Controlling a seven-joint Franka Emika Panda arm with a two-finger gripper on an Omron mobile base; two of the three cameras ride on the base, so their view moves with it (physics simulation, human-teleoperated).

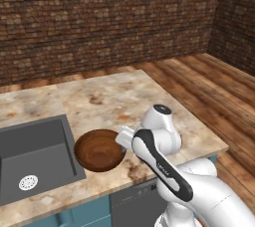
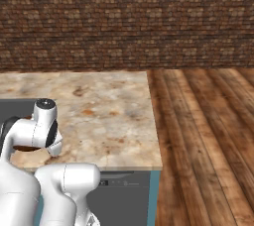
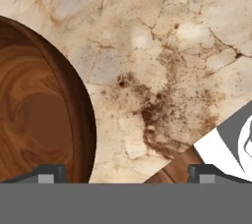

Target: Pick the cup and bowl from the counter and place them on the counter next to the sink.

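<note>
Resting on the counter [image 1: 124,94] just right of the sink [image 1: 35,151], the bowl [image 1: 99,150] stands upright, its left rim almost at the basin's edge, so it looks placed where the task wants it. The cup is not to be seen in these pictures, so I cannot say where it stands.

In the hand view the gripper [image 3: 125,174] is spread wide with nothing between its tips; the left fingertip [image 3: 47,174] sits over the bowl's right rim and the right one past the counter's front edge. The step in hand looks like letting go and pulling clear. To do it well, lift straight up before swinging away, so the left tip does not catch the rim and nudge the bowl toward the sink.

The counter is tan marbled stone with brown stains, lying flat, over teal cabinet fronts and a grey panel below the bowl. To the right runs a wooden plank floor [image 2: 203,121], and a dark brick wall [image 2: 124,17] closes the far side.
</note>
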